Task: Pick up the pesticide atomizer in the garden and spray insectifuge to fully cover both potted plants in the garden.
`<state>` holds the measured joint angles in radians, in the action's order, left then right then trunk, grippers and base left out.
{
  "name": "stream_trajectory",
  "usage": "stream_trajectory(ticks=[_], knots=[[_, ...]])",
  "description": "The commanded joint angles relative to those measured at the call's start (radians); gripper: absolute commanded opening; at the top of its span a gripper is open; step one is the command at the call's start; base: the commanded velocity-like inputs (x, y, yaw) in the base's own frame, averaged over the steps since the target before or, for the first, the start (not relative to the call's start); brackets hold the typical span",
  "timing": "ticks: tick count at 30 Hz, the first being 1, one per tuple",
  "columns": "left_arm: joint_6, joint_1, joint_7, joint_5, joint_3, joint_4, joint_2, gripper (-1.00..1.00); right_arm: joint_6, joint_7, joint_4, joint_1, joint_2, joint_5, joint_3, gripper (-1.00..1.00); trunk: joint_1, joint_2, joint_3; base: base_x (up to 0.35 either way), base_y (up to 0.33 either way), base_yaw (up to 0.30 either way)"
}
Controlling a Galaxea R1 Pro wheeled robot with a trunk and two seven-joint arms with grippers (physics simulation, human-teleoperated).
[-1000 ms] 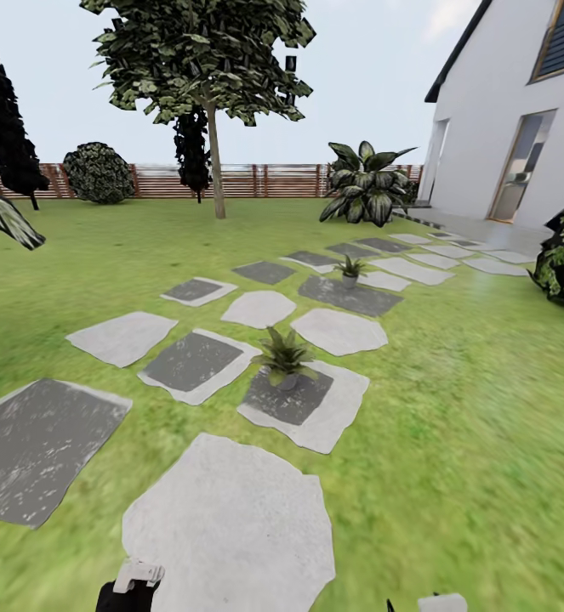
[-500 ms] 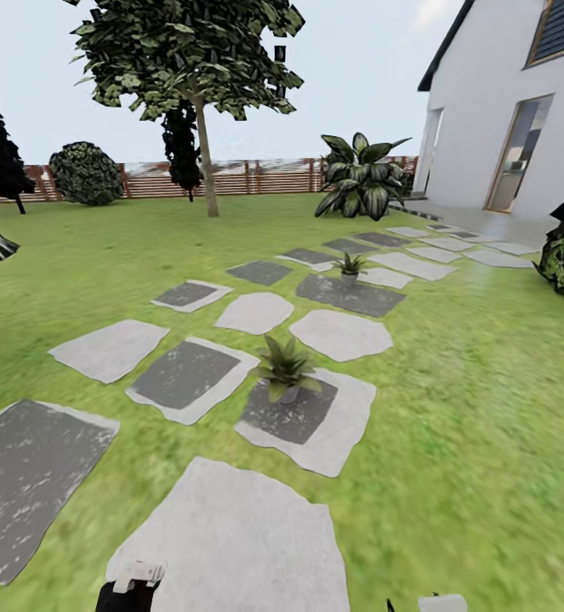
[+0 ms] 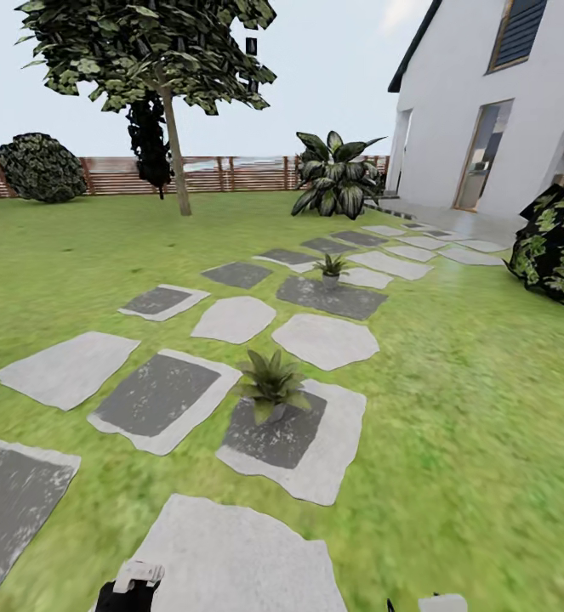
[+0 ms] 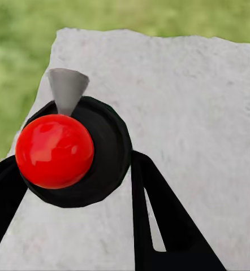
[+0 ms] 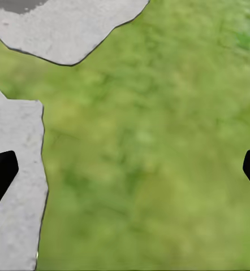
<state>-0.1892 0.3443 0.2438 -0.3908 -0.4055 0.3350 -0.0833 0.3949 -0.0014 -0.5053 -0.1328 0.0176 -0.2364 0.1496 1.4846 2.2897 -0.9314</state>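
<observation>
We hold the pesticide atomizer (image 4: 74, 149), a small bottle with a dark round body, a glossy red ball on it and a pale grey cone nozzle, clamped between the black fingers (image 4: 159, 220) of our left gripper (image 4: 74, 186), above a pale grey flat stepping stone (image 4: 181, 113). In the head view that gripper's whitish part (image 3: 139, 575) peeks up at the lower edge, over the nearest light stone (image 3: 239, 552). So we judge the pick-up done.

Our right gripper (image 5: 125, 169) hangs empty over the green lawn (image 5: 159, 141), its two dark fingertips (image 5: 0, 175) spread wide apart at either edge of its wrist view.

Both potted plants stand ahead of us along the stone path. The nearer plant (image 3: 270, 385), a low rosette of pointed green leaves, sits on the far edge of a dark-centred slab (image 3: 294, 438), just beyond the stone we are over. The farther plant (image 3: 331, 269), a smaller rosette in a little grey pot, sits well apart, on another dark slab (image 3: 328, 297) closer to the white house (image 3: 486, 110). A brown slatted fence (image 3: 222, 174) and a leafy tree (image 3: 162, 51) close the garden behind.

We see no spray in the air and no sign of coating on either plant, so the spraying looks wholly undone. By our judgement what is left is to close in on the nearer plant, aim the nozzle, cover it fully, then do the same with the farther one.
</observation>
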Motion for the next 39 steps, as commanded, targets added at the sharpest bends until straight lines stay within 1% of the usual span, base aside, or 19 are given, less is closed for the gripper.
stream_trajectory(ticks=[1,5,18,21,26,29,30,32,33,34,35,36,37,38,39], knots=[[-0.004,0.001,0.006,-0.008,-0.009,-0.001,0.000,-1.00,0.004,0.000,0.001,0.000,-0.001,-0.011,0.005,1.00,0.000,0.000,-0.001,0.336,0.098,-0.006],[-0.004,0.001,0.006,-0.009,-0.009,-0.001,0.000,-1.00,0.004,0.000,0.001,-0.001,-0.001,-0.011,0.005,1.00,0.000,0.000,-0.001,0.336,0.040,-0.057],[-0.005,0.001,0.006,-0.011,-0.009,-0.001,0.000,-1.00,0.004,0.000,0.001,-0.001,-0.001,-0.011,0.005,1.00,0.000,0.000,-0.001,0.317,-0.072,-0.254],[-0.005,0.001,0.006,-0.010,-0.009,0.000,-0.001,-1.00,0.003,0.000,0.001,-0.001,-0.001,-0.011,0.005,1.00,0.000,0.000,-0.001,0.178,-0.077,-0.227],[-0.006,0.001,0.014,-0.011,-0.008,0.001,-0.002,-1.00,0.002,0.006,0.000,-0.001,-0.002,-0.011,0.004,1.00,0.000,0.000,-0.001,0.033,-0.013,-0.045],[-0.006,0.001,0.019,-0.013,0.001,0.005,-0.004,-1.00,0.002,0.008,-0.001,-0.001,-0.002,-0.015,0.000,1.00,0.000,0.000,-0.001,0.006,-0.002,-0.008],[-0.005,0.001,0.021,-0.016,0.005,0.008,-0.007,-1.00,0.001,0.008,-0.004,-0.001,-0.002,-0.026,-0.014,1.00,0.000,0.000,-0.001,0.003,-0.001,-0.003],[-0.004,0.002,0.042,-0.027,0.009,0.014,-0.017,-1.00,0.000,0.009,-0.011,-0.001,-0.001,-0.063,-0.059,1.00,0.000,0.000,-0.001,0.001,-0.001,-0.002],[-0.003,0.005,0.079,-0.039,0.013,0.017,-0.031,-1.00,0.000,0.009,-0.015,-0.002,-0.001,-0.099,-0.091,1.00,0.000,0.000,-0.001,0.000,0.000,0.000],[-0.003,0.007,0.111,-0.050,0.020,0.018,-0.043,-1.00,-0.001,0.010,-0.019,-0.005,-0.001,-0.123,-0.106,1.00,0.000,0.000,-0.001,0.000,0.000,0.000],[-0.002,0.009,0.146,-0.065,0.030,0.018,-0.053,-1.00,-0.001,0.010,-0.025,-0.010,-0.001,-0.146,-0.116,1.00,0.000,0.000,-0.001,0.000,0.000,0.000],[0.000,0.008,0.200,-0.092,0.047,0.020,-0.064,-1.00,-0.002,0.012,-0.039,-0.023,-0.001,-0.185,-0.125,1.00,0.000,0.000,-0.001,0.000,0.000,0.000],[0.001,0.009,0.230,-0.111,0.057,0.020,-0.068,-1.00,-0.004,0.017,-0.049,-0.034,-0.001,-0.211,-0.128,1.00,0.000,0.000,-0.001,0.000,0.000,0.000],[0.001,0.009,0.243,-0.120,0.060,0.021,-0.070,-1.00,-0.004,0.024,-0.054,-0.039,-0.001,-0.225,-0.129,1.00,0.000,0.000,-0.001,0.000,0.000,0.000],[0.001,0.011,0.262,-0.138,0.065,0.022,-0.072,-1.00,-0.006,0.047,-0.064,-0.050,-0.001,-0.251,-0.131,1.00,0.000,0.000,-0.001,0.000,0.000,0.000]])
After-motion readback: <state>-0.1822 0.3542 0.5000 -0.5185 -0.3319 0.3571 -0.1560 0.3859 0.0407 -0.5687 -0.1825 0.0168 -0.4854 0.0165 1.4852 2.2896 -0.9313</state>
